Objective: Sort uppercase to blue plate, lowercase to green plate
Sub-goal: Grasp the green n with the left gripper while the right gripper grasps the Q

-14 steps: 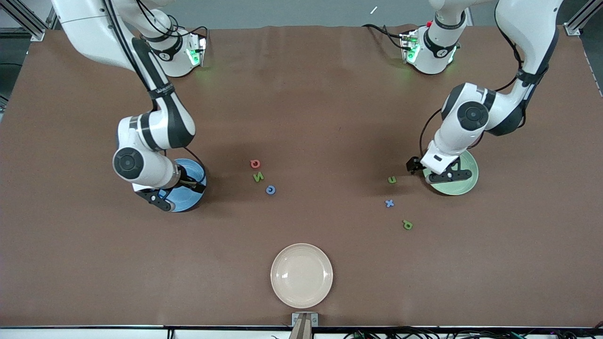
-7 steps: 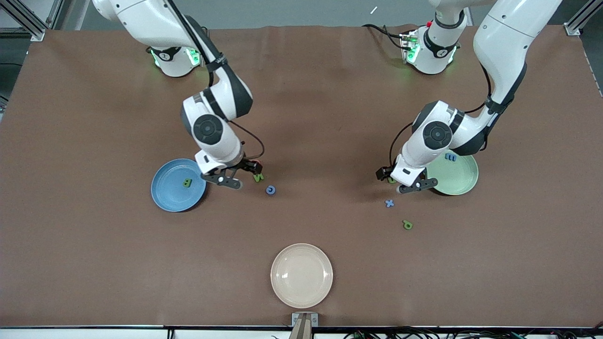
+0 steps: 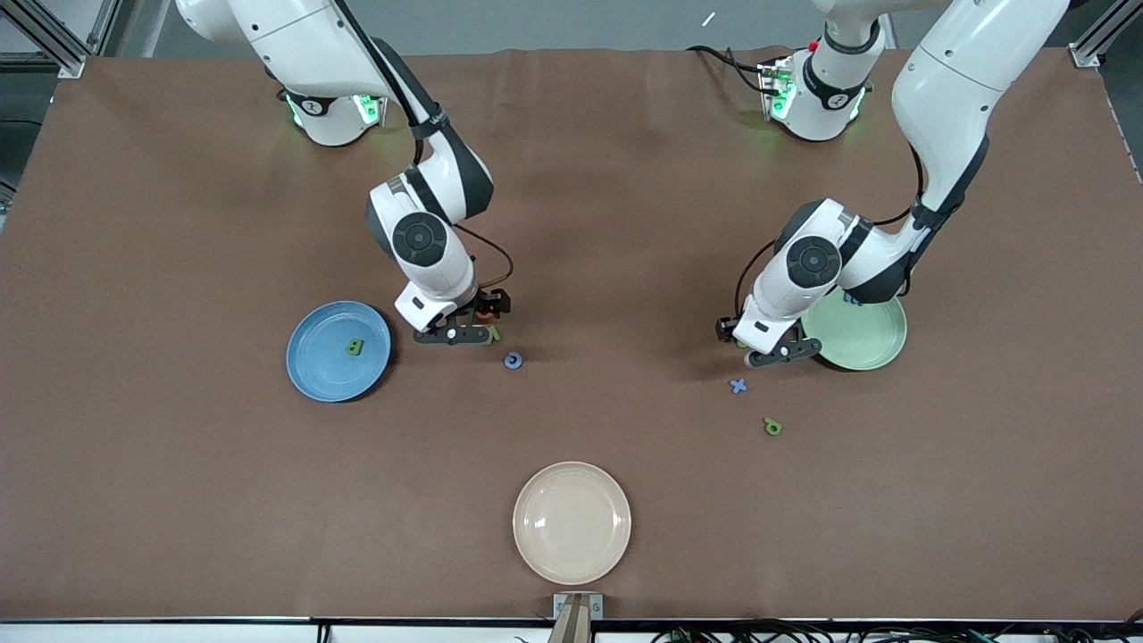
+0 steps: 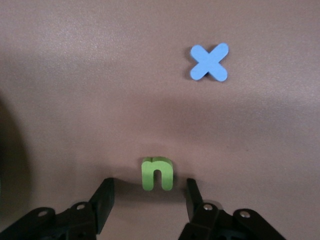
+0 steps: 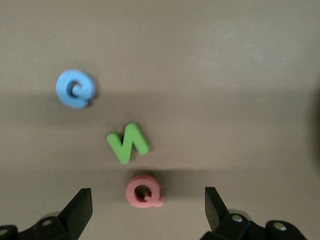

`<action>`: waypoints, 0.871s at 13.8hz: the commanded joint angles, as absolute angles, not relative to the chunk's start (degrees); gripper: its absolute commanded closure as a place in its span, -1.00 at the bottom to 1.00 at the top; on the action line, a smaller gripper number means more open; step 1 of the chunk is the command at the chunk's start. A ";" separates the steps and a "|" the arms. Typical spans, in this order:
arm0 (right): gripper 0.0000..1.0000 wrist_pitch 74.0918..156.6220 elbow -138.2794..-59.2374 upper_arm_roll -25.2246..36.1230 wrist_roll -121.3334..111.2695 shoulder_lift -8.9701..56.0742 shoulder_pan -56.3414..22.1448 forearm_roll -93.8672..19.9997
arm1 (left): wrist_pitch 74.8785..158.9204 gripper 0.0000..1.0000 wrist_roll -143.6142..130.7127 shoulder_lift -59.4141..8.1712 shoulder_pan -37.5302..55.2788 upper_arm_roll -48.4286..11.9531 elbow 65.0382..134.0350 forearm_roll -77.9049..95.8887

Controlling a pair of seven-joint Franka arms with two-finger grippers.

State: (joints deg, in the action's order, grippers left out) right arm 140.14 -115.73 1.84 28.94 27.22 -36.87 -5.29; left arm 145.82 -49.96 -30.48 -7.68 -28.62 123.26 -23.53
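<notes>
One B point(image 3: 355, 346), blue plate point(image 3: 314, 379)

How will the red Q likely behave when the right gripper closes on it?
The red Q looks like thick foam, so probably light and slightly squashy. It lies flat on the table, so it is unlikely to roll. The right gripper is open around it; the green N beside it might get nudged.

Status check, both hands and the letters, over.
Right hand open over red Q. Left hand open over green u. B on blue plate. Nothing in the way.
</notes>
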 commanded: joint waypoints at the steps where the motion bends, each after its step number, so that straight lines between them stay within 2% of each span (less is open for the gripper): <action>1: -0.96 143.52 -118.48 2.29 28.83 27.07 -39.98 -4.22 | 144.84 -0.23 -51.33 -31.02 -7.47 -28.65 121.56 -25.05; 5: -0.79 144.31 -118.48 2.37 28.92 28.30 -40.34 -2.30 | 145.11 -0.13 -51.33 -31.46 -7.47 -28.65 121.03 -25.14; 9: -0.76 145.54 -118.48 2.55 28.92 29.18 -39.46 0.08 | 145.20 -0.08 -52.03 -32.25 -7.47 -28.65 120.59 -26.98; 11: -0.66 146.68 -118.48 2.55 29.00 29.62 -39.38 0.09 | 145.28 -0.05 -52.12 -32.26 -7.47 -28.65 120.59 -27.25; 12: -0.61 146.95 -118.48 2.55 29.18 29.71 -39.38 0.09 | 145.28 0.04 -52.21 -32.26 -7.47 -28.65 120.59 -27.25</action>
State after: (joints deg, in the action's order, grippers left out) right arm 145.50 -117.78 2.86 28.92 29.64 -39.94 -1.04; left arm 145.82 -50.72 -31.42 -7.65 -28.64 121.66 -25.71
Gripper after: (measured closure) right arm 0.132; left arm 0.471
